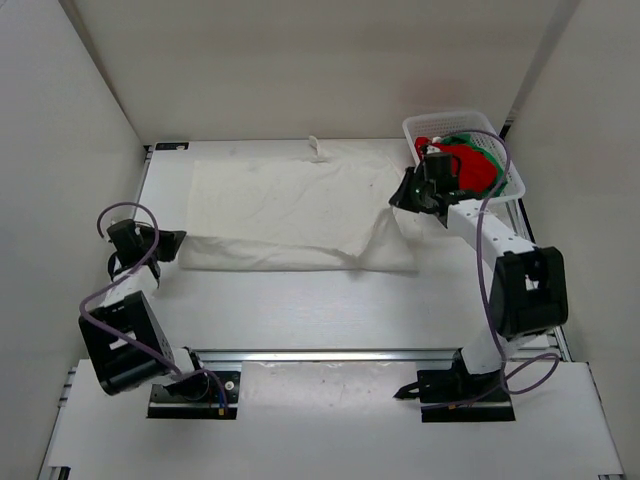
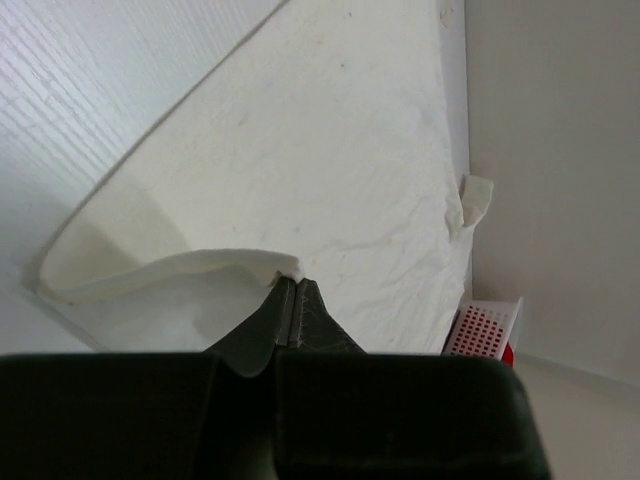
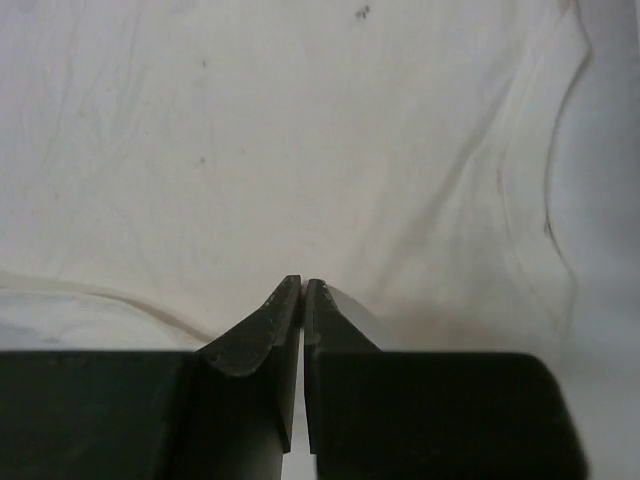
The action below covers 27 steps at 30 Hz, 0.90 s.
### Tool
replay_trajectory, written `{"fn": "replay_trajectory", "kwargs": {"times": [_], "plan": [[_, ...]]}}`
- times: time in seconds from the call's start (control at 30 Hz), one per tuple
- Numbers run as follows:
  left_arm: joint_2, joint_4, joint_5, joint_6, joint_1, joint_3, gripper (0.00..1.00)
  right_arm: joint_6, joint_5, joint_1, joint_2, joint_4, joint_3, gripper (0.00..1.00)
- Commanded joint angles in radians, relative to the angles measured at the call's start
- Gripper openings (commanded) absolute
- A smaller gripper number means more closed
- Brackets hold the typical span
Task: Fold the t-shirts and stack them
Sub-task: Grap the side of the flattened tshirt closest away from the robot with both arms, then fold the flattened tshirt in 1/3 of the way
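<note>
White table point(image 1: 300, 310) between pale enclosure walls. At mid-table, left gripper point(image 2: 293, 284) and right gripper point(image 3: 302, 285) each pinched shut on an opposite side edge of the spread white t-shirt point(image 1: 290, 210). Farther back at right, red t-shirt point(image 1: 470, 165) and green t-shirt point(image 1: 462, 137) bunched in a white lattice basket point(image 1: 440, 117).
</note>
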Motion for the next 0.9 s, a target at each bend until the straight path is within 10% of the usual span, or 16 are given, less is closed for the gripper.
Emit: {"fn": "replay_trajectory", "kwargs": {"times": [0.0,0.53,0.77,0.87], "plan": [[0.062,0.044,-0.057,-0.01,-0.006,0.066,0.0,-0.037,0.008,-0.014,0.084,0.055,0.136,0.0],[0.389,0.07,0.015,0.048,0.001,0.263,0.12,-0.105,0.058,-0.031,0.526,-0.123,0.659,0.01],[0.222,0.068,-0.021,0.067,0.028,0.18,0.38,-0.102,0.056,-0.032,0.335,-0.077,0.507,0.31],[0.11,0.062,-0.073,0.084,-0.048,0.117,0.39,-0.07,0.065,-0.037,0.169,-0.009,0.289,0.18]]}}
